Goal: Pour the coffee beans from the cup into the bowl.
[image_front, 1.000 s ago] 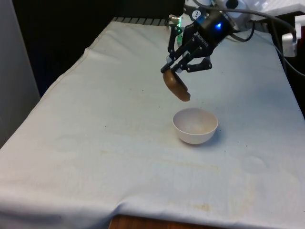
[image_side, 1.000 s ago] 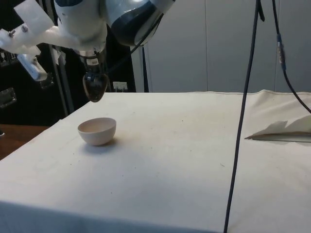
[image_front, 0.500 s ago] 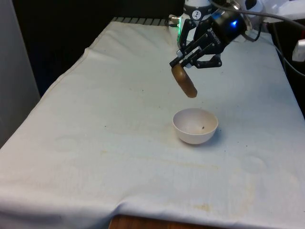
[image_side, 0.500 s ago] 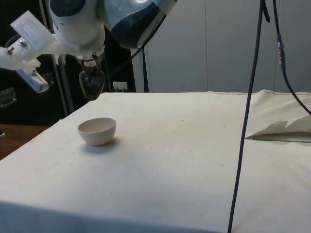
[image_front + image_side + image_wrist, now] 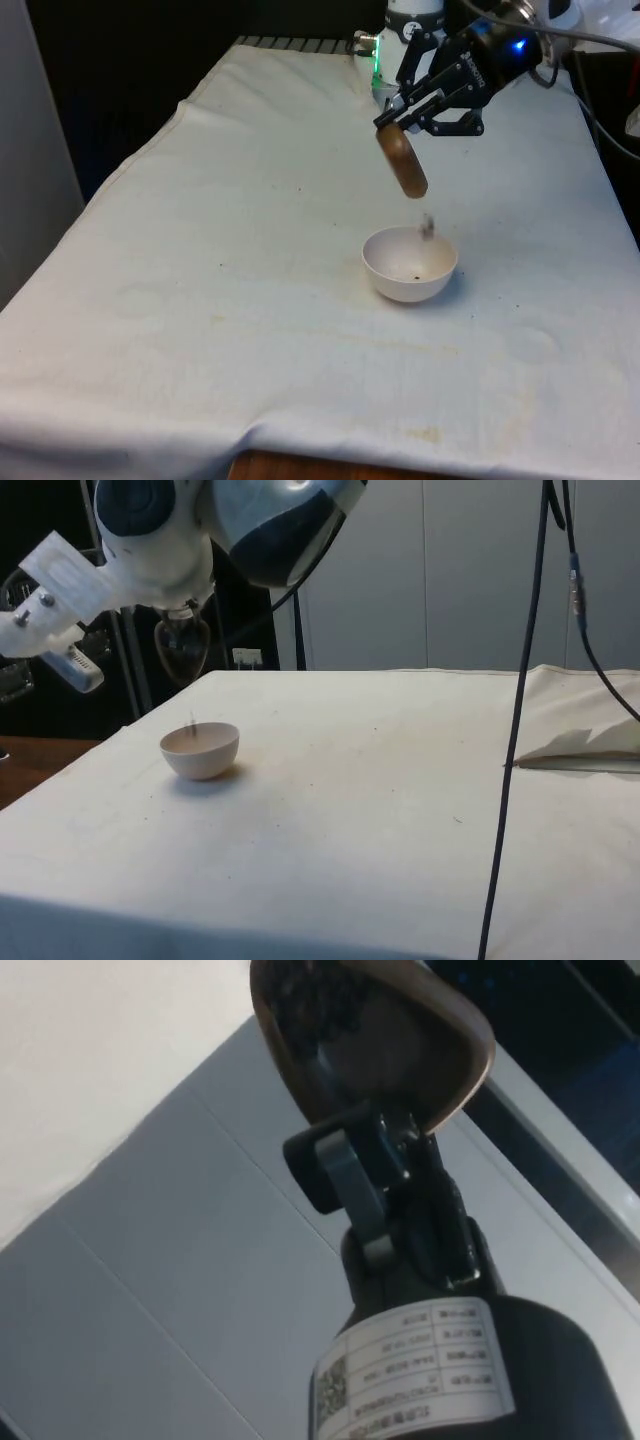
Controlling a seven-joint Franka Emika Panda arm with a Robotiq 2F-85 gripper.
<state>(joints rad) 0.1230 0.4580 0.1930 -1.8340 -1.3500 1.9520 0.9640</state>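
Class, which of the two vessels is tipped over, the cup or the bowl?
The brown cup, tilted mouth-down in the claw; the white bowl sits upright below.

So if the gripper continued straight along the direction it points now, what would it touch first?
The gripper points down and toward the front view's left, holding the tilted brown cup. Past the cup, that line probably ends on the white tablecloth beside the white bowl, though depth is uncertain.

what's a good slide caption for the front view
Gripper tips a brown cup above a white bowl as coffee beans fall in.
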